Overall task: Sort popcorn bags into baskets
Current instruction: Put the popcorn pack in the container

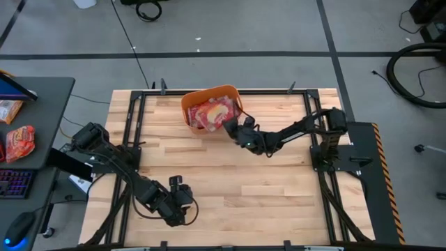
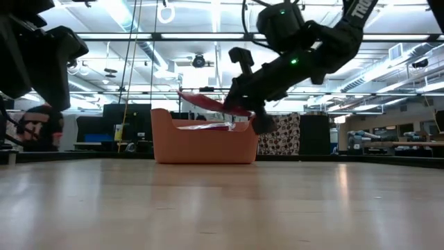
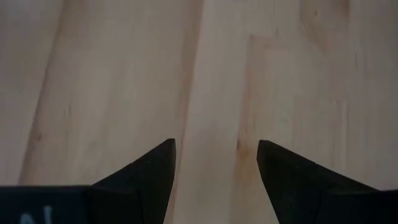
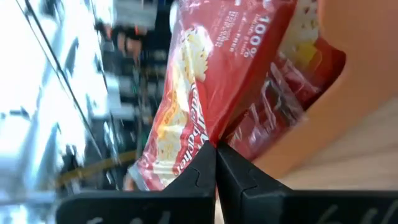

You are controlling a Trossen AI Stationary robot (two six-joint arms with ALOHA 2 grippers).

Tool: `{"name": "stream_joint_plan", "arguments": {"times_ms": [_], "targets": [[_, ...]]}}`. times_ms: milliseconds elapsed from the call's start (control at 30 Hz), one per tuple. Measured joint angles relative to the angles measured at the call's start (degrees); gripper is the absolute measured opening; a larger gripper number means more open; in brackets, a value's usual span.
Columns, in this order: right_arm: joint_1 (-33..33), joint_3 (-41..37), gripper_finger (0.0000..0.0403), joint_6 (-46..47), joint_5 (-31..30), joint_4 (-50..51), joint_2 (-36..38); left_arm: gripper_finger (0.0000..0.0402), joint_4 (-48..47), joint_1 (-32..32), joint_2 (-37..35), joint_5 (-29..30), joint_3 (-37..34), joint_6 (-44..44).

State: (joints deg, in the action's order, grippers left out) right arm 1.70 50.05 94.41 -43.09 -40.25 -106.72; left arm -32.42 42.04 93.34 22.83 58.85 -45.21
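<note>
The orange basket (image 1: 211,106) stands near the table's far edge, and several red popcorn bags (image 4: 283,102) lie in it. In the low view the basket (image 2: 205,139) shows side-on. My right gripper (image 1: 228,128) is at the basket's right near corner, shut on one more popcorn bag (image 2: 208,102), which hovers over the basket's rim. My left gripper (image 1: 178,187) is open over bare wood near the table's near edge, and its wrist view (image 3: 216,149) shows only planks. My right gripper (image 4: 215,149) pinches the popcorn bag by one edge (image 4: 208,134) between its two fingers. It reaches from the middle of the table's right side, slanting down toward the basket. The bag is lifted clear, lying nearly flat and slightly tilted over the basket's opening (image 2: 229,107).
A dark metal frame (image 1: 136,125) runs around the wooden table top. A grey side table (image 1: 35,118) to the left carries two orange-red snack packets (image 1: 19,143) and a keyboard. The wood between the two arms is bare (image 1: 230,181).
</note>
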Motion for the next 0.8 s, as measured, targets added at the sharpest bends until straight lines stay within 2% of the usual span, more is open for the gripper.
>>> {"name": "stream_joint_plan", "arguments": {"times_ms": [167, 433, 567, 800], "targets": [[0.0, 5.9, 0.0006, 6.6, -7.1, 0.1, -5.4, 0.023, -0.2, 0.0, 0.0, 0.9, 0.0, 1.0], [1.3, 18.5, 0.0011, 9.6, -10.6, 0.0, -14.9, 0.023, -0.8, 0.0, 0.0, 0.9, 0.0, 1.5], [1.5, 22.4, 0.0032, 14.9, -11.3, -0.3, -18.6, 0.023, -2.7, 0.2, -0.1, 0.0, 0.0, 0.7], [1.4, 25.1, 0.0094, 21.3, -10.9, -0.2, -21.8, 0.023, -4.5, 1.5, -0.5, 0.8, 0.0, -2.4]]}}
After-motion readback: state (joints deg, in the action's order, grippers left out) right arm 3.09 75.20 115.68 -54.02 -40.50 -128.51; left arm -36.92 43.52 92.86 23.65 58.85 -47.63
